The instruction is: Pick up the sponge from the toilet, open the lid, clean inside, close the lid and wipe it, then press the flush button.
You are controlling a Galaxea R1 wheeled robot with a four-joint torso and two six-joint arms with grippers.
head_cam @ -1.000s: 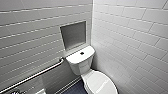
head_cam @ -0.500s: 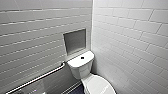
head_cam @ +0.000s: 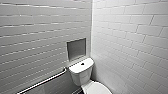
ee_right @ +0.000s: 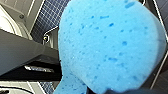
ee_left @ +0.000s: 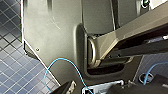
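Jaws of the right gripper [ee_right: 100, 87] seem clamped on the sponge [ee_right: 110, 45], so pickup looks done. Toilet [head_cam: 81, 73] at five o'clock, lid [head_cam: 98, 89] down; flush button [head_cam: 82, 64] probably still to press.

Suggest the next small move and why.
Probably bend the torso down to bring the lid fully into the head view. The sponge sits close against the right wrist camera, apparently held, while the toilet is cut off at the picture's lower edge, with the lid seemingly shut.
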